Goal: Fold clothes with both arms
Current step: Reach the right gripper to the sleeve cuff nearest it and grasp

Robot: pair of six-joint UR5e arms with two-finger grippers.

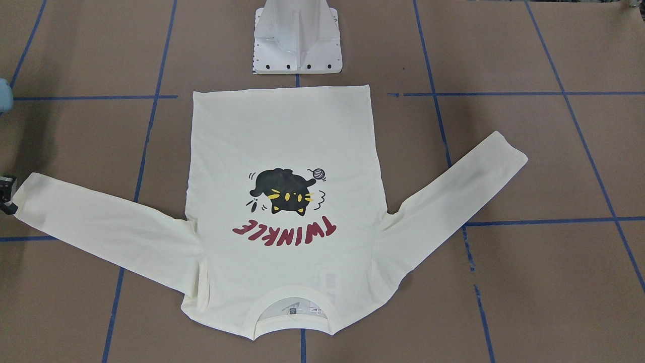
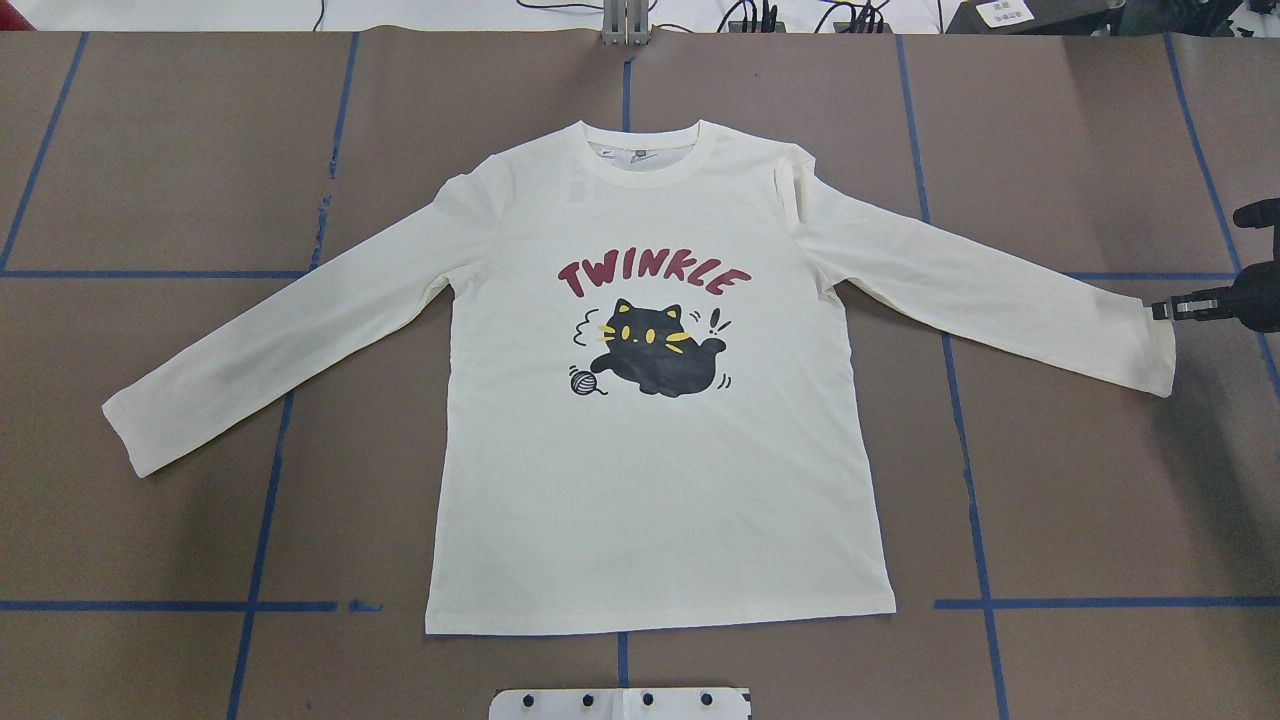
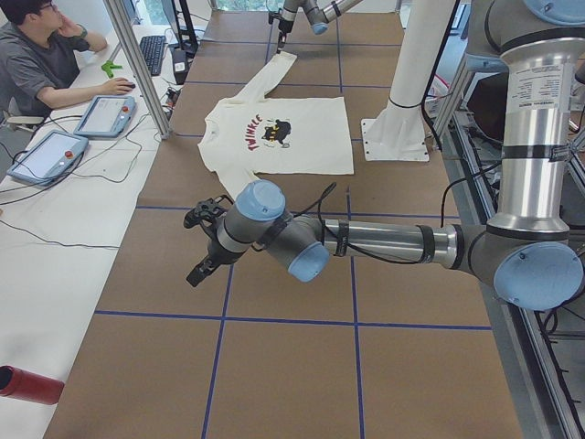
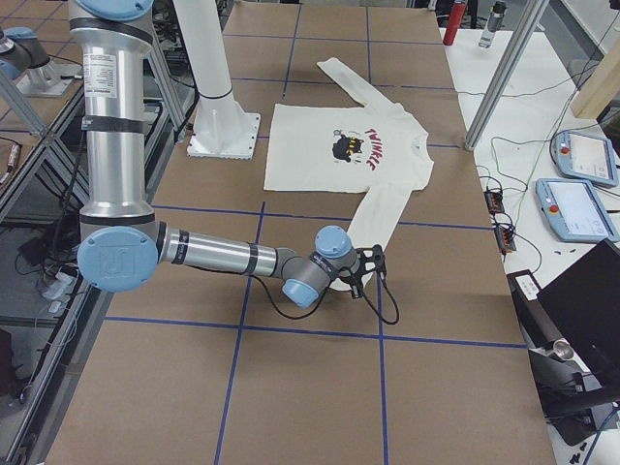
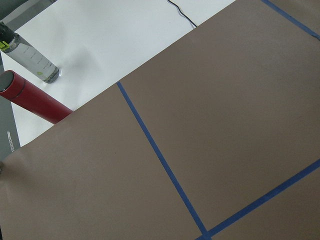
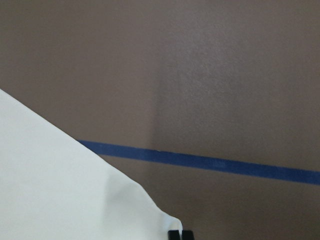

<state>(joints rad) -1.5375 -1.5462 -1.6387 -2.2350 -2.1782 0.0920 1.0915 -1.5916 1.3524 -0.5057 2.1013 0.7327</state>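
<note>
T-shirt [image 2: 660,480]: flat, print up, mid-desk [image 2: 1080,500], sleeves spread | right pincer [image 2: 1165,309]: tips narrow, at the edge of the cuff [image 2: 1150,350] on the robot's right | left pincer [image 3: 197,273]: over bare desk, well apart from the shirt; opening cannot be told

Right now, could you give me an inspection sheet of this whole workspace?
Surface: brown table with blue tape grid, flat.
Job's things: cream T-shirt spread flat, print up, both sleeves out, unfolded.
Clutter: red cylinder and clear bottle on the white side desk.
Grippers: right gripper at a sleeve cuff, tips together, pinch unclear; left gripper over bare table, state cannot tell.
Cables: black cable loops beside the right gripper.
Surroundings: white pedestal; a person seated at that desk.
</note>
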